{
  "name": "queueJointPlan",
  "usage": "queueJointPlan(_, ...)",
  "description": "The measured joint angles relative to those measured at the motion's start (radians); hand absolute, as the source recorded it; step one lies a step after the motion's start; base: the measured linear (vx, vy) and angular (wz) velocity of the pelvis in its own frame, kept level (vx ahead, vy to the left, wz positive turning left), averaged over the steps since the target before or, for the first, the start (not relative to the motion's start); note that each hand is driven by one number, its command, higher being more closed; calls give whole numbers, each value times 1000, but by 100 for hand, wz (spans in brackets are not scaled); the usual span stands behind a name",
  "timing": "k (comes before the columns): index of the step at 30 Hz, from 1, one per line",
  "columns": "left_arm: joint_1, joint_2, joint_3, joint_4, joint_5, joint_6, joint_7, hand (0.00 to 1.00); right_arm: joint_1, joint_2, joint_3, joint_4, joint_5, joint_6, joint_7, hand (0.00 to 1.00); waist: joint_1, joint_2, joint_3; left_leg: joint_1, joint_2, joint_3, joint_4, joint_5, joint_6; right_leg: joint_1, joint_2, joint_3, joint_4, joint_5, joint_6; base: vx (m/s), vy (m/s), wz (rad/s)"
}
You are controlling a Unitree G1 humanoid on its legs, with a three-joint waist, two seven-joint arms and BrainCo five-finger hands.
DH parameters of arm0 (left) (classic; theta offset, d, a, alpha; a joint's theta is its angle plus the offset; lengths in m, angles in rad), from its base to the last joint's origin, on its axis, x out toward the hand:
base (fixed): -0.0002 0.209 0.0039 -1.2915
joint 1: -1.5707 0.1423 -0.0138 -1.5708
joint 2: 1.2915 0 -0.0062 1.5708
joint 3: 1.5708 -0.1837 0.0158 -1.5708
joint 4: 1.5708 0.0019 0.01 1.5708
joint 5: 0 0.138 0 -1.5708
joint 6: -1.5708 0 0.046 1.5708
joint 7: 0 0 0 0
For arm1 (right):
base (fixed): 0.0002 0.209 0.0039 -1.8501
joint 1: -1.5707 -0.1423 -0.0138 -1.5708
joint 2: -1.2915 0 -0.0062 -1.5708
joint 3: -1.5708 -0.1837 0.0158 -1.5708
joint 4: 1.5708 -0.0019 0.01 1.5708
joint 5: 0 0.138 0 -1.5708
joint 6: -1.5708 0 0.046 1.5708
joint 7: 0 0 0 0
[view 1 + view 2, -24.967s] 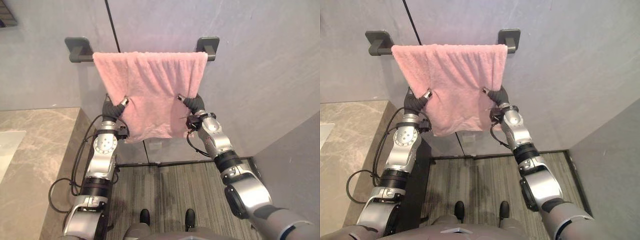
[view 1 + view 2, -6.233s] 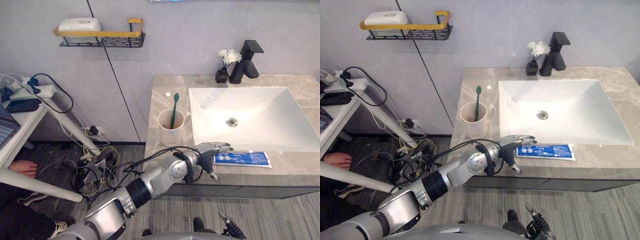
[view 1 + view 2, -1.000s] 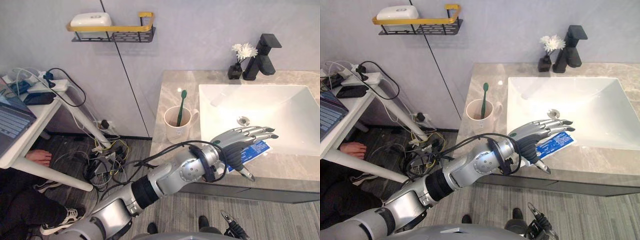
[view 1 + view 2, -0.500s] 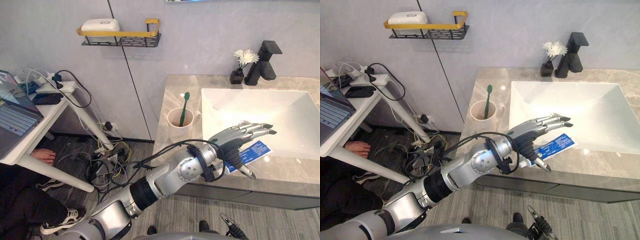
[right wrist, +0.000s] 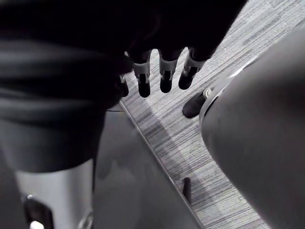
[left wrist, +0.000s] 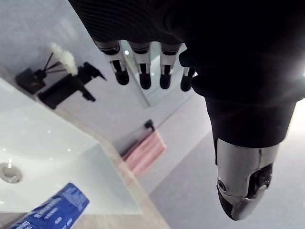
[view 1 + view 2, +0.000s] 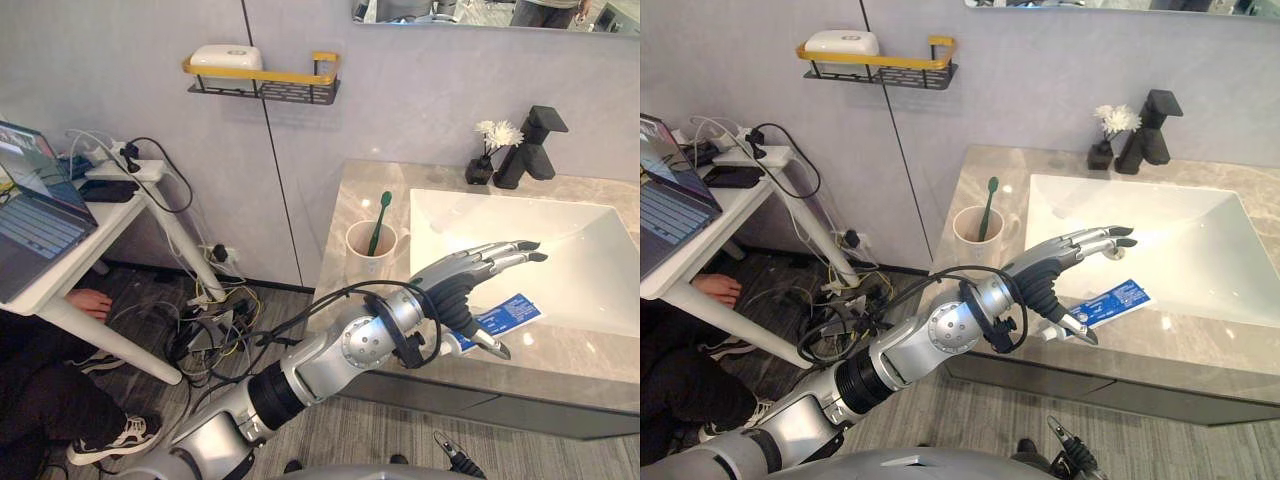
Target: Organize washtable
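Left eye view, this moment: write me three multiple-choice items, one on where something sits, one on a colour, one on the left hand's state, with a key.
1. Where is the green toothbrush?
A) standing in the cup beside the sink
B) lying in the sink
C) held in the left hand

2. What colour is the toothpaste tube?
A) red
B) blue
C) yellow

3. How is the left hand?
A) shut on the toothpaste tube
B) shut on the cup
C) open, fingers straight

Key:
1 A, its handle rises out of the cup.
2 B, the tube at the front of the countertop is blue.
3 C, the left wrist view shows straight fingers and the tube lying free on the countertop.
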Motion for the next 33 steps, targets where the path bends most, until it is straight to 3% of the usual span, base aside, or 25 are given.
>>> queueJointPlan(8, 11, 1, 0, -29, -44, -19, -9, 0, 5, -1, 38, 2, -1, 0, 1, 0, 1, -12, -10, 5, 0, -13, 0, 1, 0, 14, 0, -13, -2, 0, 0, -1, -2, 4)
queueJointPlan(13, 74, 15, 8, -89, -72, -38, -8, 0, 15, 0, 48, 4, -3, 0, 1, 0, 17, -23, -18, 6, -1, -18, 0, 2, 1, 16, -2, -16, -2, 0, 0, -2, 0, 1)
queueJointPlan(17, 158, 69, 109, -191, -92, -50, 7, 0, 24, -6, 89, 4, -4, -1, 2, 0, 25, -31, -32, 6, -2, -25, 0, 5, 0, 20, -1, -22, -2, 0, 0, -6, -2, 5)
queueJointPlan(24, 329, 93, 257, -266, -147, -110, 50, 0, 57, -20, 122, 5, -35, -14, 32, 0, 52, -57, -41, 11, -15, -53, 1, 5, 2, 36, -14, -47, 13, -13, 6, -5, 12, 12)
queueJointPlan(26, 388, 92, 296, -265, -174, -124, 79, 0, 79, -13, 121, 6, -41, -37, 30, 0, 49, -65, -36, 22, -24, -63, 5, 0, 7, 25, -29, -52, 75, -48, 11, 5, 29, 14)
queueJointPlan(27, 433, 92, 307, -264, -182, -129, 105, 0, 98, -10, 123, 5, -50, -41, 20, 0, 51, -82, -25, 30, -32, -65, 9, -18, 12, 14, -45, -52, 138, -84, 17, 1, 29, 11)
queueJointPlan(29, 507, 89, 309, -262, -190, -137, 136, 0, 125, -6, 124, 3, -53, -43, 17, 0, 50, -83, -2, 34, -33, -71, 52, -57, 20, -24, -61, -21, 287, -115, 26, -31, 65, 9)
queueJointPlan(33, 524, 89, 300, -259, -183, -140, 142, 0, 149, -6, 123, -5, -57, -49, 0, 0, 52, -77, 20, 9, 4, -99, 89, -69, 20, -93, -32, 42, 417, -78, 15, -79, 74, 18)
